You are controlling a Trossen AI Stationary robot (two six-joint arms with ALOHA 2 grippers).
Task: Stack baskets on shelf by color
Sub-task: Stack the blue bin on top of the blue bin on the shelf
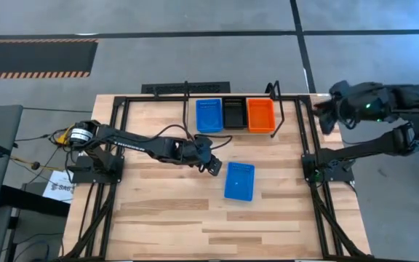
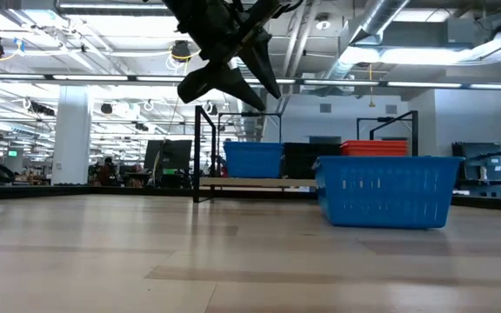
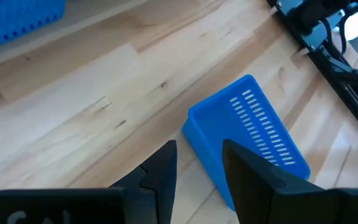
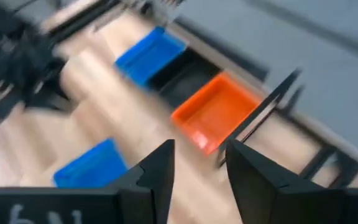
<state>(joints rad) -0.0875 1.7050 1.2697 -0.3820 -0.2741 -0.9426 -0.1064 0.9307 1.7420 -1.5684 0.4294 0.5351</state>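
Left gripper (image 1: 214, 166), narrowly parted and empty, hovers just beside the loose blue basket (image 1: 239, 181); right gripper (image 4: 197, 163), empty and parted, moves far off.

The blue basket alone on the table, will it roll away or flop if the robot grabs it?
The loose blue basket probably won't roll: it sits flat and boxy on the table. It looks like thin slotted plastic, so likely light and fairly stiff. Pushed sideways, it might slide easily on the smooth wood.

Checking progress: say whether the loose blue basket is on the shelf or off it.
Off. The blue basket sits upright on the tabletop, apart from the shelf.
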